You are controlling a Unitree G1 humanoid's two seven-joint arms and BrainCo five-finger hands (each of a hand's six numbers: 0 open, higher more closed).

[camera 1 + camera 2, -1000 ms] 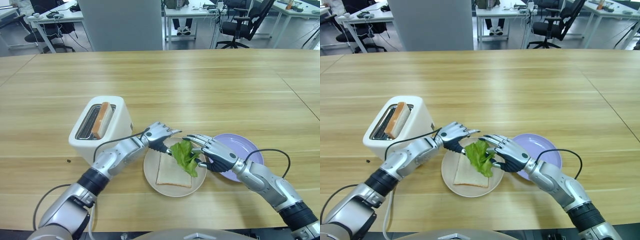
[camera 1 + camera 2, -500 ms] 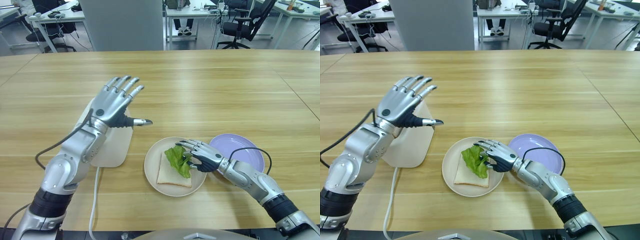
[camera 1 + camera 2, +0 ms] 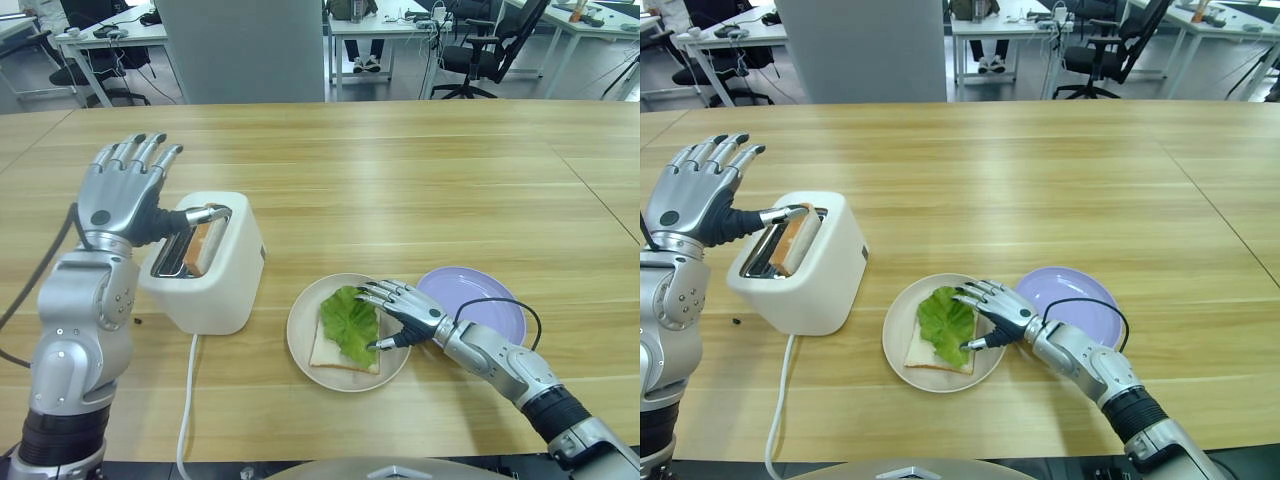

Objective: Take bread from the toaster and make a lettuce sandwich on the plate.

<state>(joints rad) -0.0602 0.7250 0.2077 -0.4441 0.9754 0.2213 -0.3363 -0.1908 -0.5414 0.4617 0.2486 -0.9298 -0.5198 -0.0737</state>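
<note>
Two slices matter here: the toaster slice point(image 3: 204, 245) stands on edge in the slot of the white toaster point(image 3: 215, 295) at my left, and the plate slice point(image 3: 325, 353) lies flat on the cream plate point(image 3: 295, 335) in front of me, with the lettuce point(image 3: 350, 318) spread over it. My left hand point(image 3: 118, 195) is raised beside the toaster, released, fingers spread upward and thumb pointing across the slot, gripping nothing. My right hand point(image 3: 408, 310) lies low over the cream plate's right rim, fingers loosely spread, tips at the lettuce's edge, grasping nothing. A purple plate point(image 3: 480, 282) sits just beside the cream one on the counter point(image 3: 400, 180). The toaster's white cord point(image 3: 188, 400) trails toward me.
</note>
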